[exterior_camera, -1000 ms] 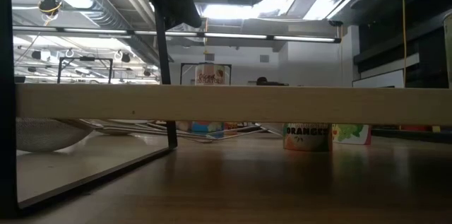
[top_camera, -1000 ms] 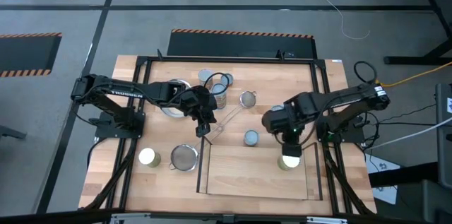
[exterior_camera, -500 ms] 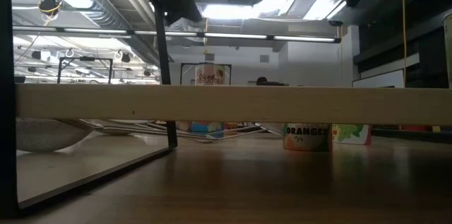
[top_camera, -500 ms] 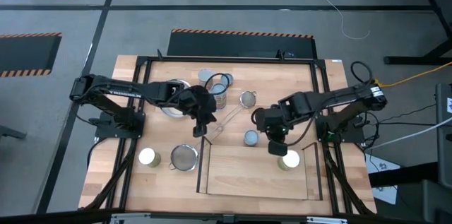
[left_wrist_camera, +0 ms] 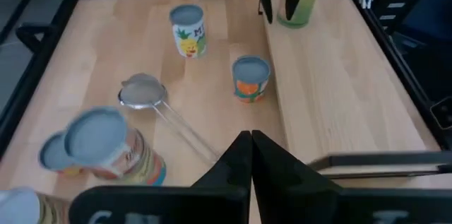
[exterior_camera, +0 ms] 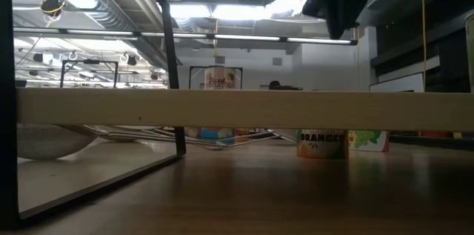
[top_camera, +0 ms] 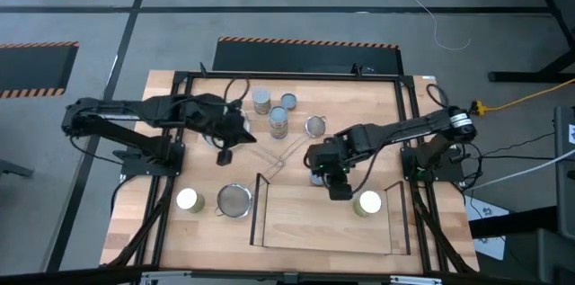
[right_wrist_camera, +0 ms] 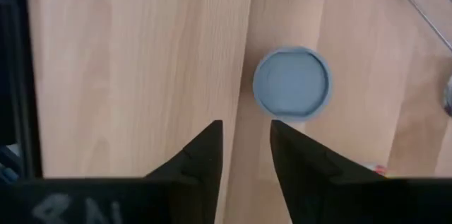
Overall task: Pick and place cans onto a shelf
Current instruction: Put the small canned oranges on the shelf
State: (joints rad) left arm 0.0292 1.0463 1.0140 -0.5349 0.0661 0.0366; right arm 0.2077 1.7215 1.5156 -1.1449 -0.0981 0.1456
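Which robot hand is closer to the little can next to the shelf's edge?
The right. The right gripper hangs open just above that can, empty. The left gripper is shut and sits farther off, across the table.

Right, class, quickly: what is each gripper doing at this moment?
Left gripper: shut, holding nothing, above the table.
Right gripper: open, empty, over the shelf edge beside a blue-topped can.

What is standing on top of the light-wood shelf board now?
One can with a shiny white top stands on the flat light-wood shelf board, near its right rail. The open right gripper hovers over the board's back edge and covers a small part of it.
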